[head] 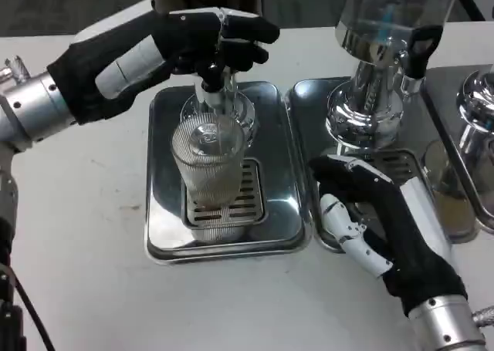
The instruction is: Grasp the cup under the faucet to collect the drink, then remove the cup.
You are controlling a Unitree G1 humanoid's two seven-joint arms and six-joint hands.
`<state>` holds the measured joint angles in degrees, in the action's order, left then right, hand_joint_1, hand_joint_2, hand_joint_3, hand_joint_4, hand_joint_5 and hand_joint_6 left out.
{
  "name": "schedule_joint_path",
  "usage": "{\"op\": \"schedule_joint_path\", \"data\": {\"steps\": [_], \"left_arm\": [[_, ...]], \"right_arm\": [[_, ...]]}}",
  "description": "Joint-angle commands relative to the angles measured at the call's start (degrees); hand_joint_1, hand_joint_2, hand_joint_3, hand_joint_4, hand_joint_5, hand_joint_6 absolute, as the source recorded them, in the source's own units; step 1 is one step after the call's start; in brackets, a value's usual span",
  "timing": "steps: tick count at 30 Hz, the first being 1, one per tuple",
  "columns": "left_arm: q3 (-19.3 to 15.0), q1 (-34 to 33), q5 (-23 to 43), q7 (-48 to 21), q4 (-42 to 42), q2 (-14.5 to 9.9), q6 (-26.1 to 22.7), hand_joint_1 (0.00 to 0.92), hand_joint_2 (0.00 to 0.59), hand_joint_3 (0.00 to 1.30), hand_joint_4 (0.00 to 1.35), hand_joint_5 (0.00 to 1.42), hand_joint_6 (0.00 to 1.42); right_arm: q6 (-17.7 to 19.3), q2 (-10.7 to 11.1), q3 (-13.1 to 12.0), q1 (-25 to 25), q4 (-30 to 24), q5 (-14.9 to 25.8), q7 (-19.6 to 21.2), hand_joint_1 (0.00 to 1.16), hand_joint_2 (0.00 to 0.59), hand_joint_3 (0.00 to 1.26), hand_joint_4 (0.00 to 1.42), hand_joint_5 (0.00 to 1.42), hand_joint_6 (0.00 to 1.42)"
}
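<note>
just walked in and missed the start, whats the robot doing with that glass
A ribbed clear cup stands on the grate of a steel drip tray, directly under a dispenser faucet. The robot's left hand is up at the top of that faucet, its fingers held out nearly straight over the tap, apparently working it to fill the cup. The right hand holds nothing; it lies with fingers apart over the edge of the neighbouring drip tray, to the right of the cup. The cup has not been lifted away.

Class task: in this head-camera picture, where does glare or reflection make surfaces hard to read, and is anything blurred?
Head view: bright ceiling-light glare streaks the steel drip tray and chrome dispenser base; the ribbed cup shows highlights yet stays sharp; the left hand and right hand look crisp, without motion blur.
</note>
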<state>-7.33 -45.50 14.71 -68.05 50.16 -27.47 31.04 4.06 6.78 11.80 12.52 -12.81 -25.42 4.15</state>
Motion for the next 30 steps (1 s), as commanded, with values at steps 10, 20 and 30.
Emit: {"op": "schedule_joint_path", "data": {"steps": [10,20,30], "left_arm": [[2.33,3.37,-2.07,1.51,-2.41,-1.84,4.15,0.000,0.049,0.27,0.16,0.19,0.22],[2.98,4.25,-2.99,3.14,-3.43,-2.35,5.93,0.000,0.047,0.26,0.15,0.18,0.22],[4.11,4.49,-3.85,4.68,-3.51,-2.90,7.65,0.000,0.047,0.26,0.15,0.18,0.21]], "right_arm": [[-2.52,-0.59,-0.53,-3.77,0.37,3.97,-2.63,0.30,0.421,0.24,0.23,0.26,0.27],[-4.38,-0.88,-0.73,-5.80,0.76,6.73,-4.67,0.30,0.370,0.16,0.15,0.19,0.21],[-6.48,-0.01,-0.08,-8.96,1.81,8.65,-8.72,0.40,0.274,0.01,0.01,0.05,0.09]]}}
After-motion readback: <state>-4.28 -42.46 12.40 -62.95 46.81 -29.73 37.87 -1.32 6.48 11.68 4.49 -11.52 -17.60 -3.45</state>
